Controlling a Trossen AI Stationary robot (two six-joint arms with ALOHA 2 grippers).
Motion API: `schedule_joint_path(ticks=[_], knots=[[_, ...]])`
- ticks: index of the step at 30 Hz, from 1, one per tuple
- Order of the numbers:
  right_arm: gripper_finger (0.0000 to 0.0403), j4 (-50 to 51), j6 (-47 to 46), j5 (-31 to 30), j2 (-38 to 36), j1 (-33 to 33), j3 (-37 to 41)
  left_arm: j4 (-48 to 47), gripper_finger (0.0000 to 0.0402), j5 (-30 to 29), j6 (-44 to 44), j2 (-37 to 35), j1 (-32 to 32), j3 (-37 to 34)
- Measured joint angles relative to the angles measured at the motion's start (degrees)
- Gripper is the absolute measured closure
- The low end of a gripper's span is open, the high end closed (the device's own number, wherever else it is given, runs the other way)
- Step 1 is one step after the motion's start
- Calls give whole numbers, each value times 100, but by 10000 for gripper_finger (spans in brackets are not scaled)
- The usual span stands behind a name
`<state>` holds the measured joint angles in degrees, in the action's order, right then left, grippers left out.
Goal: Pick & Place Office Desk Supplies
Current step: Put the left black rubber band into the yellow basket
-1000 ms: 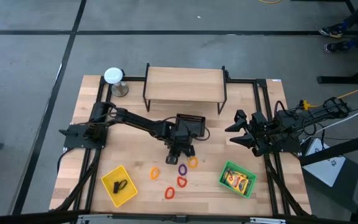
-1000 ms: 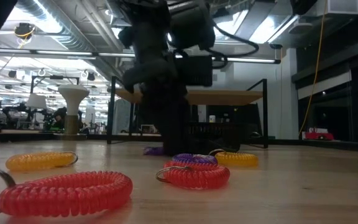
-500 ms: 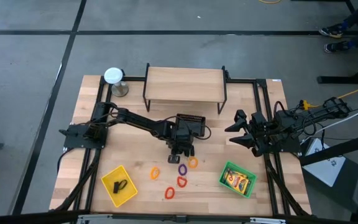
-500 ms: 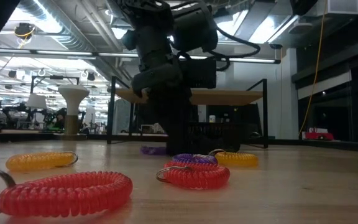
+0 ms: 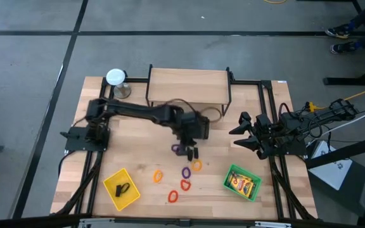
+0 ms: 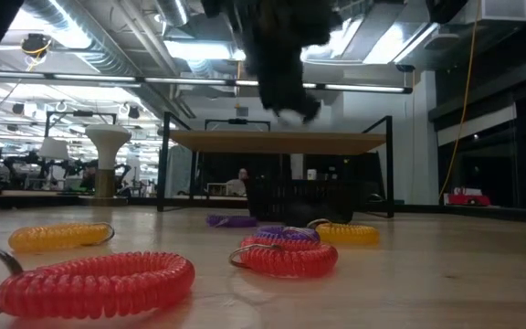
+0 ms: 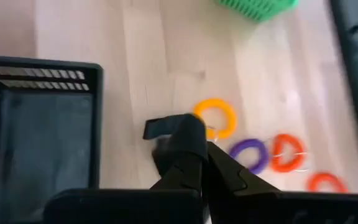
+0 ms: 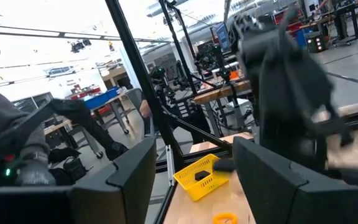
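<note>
The left gripper [image 5: 191,149] hangs above the middle of the table [image 5: 138,164], just in front of the black basket [image 5: 199,125], with its jaws pressed together. From the wrist view a small dark piece sits at the fingertips [image 7: 191,134], but I cannot tell whether it is held. A purple ring [image 5: 179,149] lies on the wood right beside that gripper. Nearer the front edge the other rings are scattered close together: a yellow ring [image 5: 197,165], a second purple one [image 5: 186,172], an orange ring [image 5: 158,175] and two red rings [image 5: 185,185]. A black clip [image 5: 121,188] rests in the yellow tray [image 5: 130,198] at front left, and a yellow pack [image 5: 243,184] lies in the green tray [image 5: 228,175] at front right. The right gripper [image 5: 241,137] waits at the table's right side, well apart from the rings, its jaws spread wide on nothing. A wooden shelf [image 5: 187,85] stands at the back.
</note>
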<state>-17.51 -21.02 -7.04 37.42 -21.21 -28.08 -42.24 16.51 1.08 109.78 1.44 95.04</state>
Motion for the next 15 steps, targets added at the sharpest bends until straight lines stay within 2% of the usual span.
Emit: schedule_joint_path(ticks=[3,6,11,15], knots=[[189,-7,-2,-1,-1,0,0,-226,399,137,-97,-452,-118,-48],[189,-19,10,-1,-1,0,0,-61,399,177,-433,-1106,-229,-482],[188,-95,81,-1,1,0,0,1223,399,25,-1452,-2673,-283,-2083],[189,-481,255,74,1,0,0,1943,399,-662,-2386,-4055,-99,-3562]])
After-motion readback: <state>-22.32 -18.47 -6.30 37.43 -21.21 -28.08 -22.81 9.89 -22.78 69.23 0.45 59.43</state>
